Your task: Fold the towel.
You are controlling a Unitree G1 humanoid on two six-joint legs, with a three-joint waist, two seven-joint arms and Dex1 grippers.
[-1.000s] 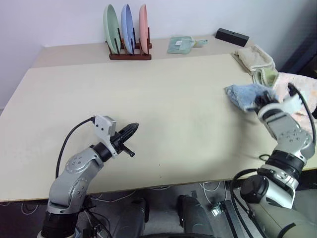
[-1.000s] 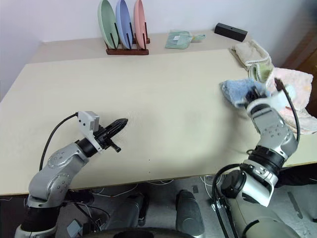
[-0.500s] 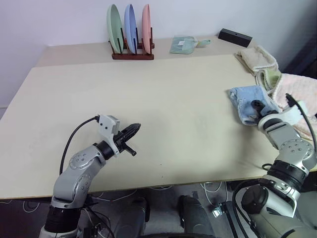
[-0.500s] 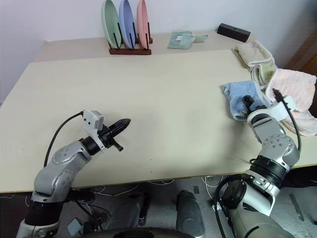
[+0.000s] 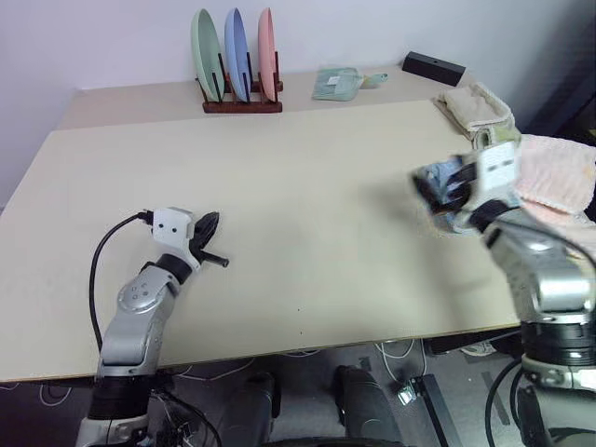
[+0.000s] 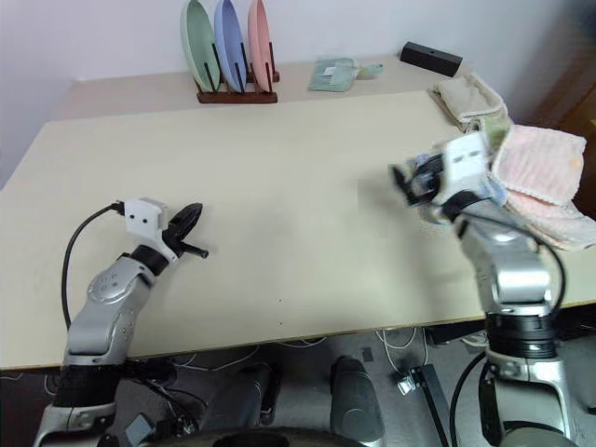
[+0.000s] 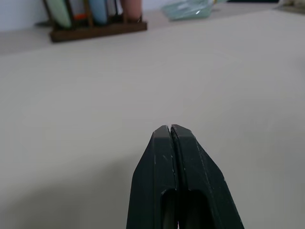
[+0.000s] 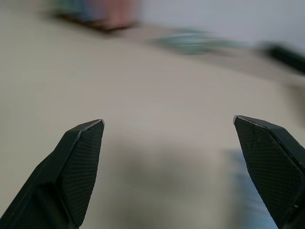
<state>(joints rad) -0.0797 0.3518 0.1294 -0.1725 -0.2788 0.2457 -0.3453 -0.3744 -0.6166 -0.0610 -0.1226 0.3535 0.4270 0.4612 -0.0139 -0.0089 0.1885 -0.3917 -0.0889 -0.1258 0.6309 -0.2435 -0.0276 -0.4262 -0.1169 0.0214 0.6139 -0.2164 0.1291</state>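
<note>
The light blue towel [image 5: 451,171] lies bunched near the table's right edge, mostly hidden behind my right gripper [image 5: 430,191]. That gripper hovers above the table, pointing left across it. In the right wrist view my right gripper [image 8: 169,121] is open wide with nothing between its fingers [image 8: 81,157], and a bluish patch of cloth shows low beside one finger. My left gripper [image 5: 209,224] hovers over the left part of the table [image 5: 307,186], far from the towel. In the left wrist view my left gripper [image 7: 170,128] is shut and empty.
A wooden rack with three plates [image 5: 238,56] stands at the back. A small mint-green dustpan [image 5: 337,84] and a black box [image 5: 435,67] lie behind the table. A cream towel [image 5: 477,107] and a pink towel [image 5: 554,177] are piled at the right edge.
My right gripper let go of the towel, opened wide, then rose, rolled and swung left. The towel lies bunched on the table. My left gripper shifted left.
</note>
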